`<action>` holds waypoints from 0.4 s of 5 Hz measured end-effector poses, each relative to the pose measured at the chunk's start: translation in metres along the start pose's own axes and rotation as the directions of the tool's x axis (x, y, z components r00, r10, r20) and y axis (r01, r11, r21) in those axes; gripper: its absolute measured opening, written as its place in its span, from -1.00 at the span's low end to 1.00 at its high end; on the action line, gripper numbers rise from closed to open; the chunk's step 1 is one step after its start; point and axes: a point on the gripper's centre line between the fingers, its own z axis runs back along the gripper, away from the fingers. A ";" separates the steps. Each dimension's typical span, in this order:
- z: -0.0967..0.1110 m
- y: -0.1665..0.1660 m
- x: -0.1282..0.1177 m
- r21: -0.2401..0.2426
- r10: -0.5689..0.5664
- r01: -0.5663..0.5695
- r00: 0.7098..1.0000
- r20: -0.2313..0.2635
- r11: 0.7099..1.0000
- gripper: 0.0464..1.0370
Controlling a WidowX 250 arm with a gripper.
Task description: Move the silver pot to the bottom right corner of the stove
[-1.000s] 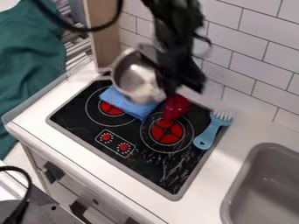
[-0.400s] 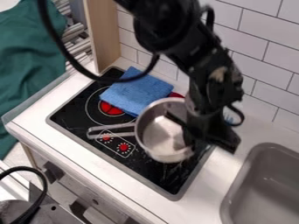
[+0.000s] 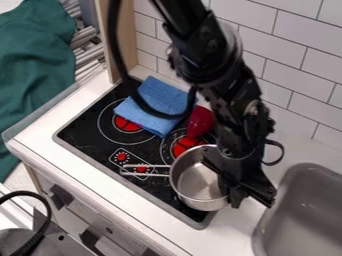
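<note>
The black gripper point(image 3: 230, 186) is at the right side of the silver pot point(image 3: 194, 180), shut on its rim, with one finger inside the wall. The pot is over the lower right part of the black stove point(image 3: 90, 145), its handle pointing left across the knobs. Its right side overlaps the stove's right edge. Whether its base touches the surface I cannot tell.
A folded blue cloth point(image 3: 155, 105) lies over the upper left of the stove. Beside it is a red object point(image 3: 200, 121), partly behind the arm. A grey sink point(image 3: 300, 220) is at the right, and a tiled wall stands behind.
The gripper and pot have come from above the cloth down to the stove's lower right. Since the middle frame they have shifted slightly down and right, uncovering more of the red object.
</note>
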 end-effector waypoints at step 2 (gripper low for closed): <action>-0.005 0.005 0.004 -0.045 0.053 -0.052 0.998 0.030 0.998 -0.97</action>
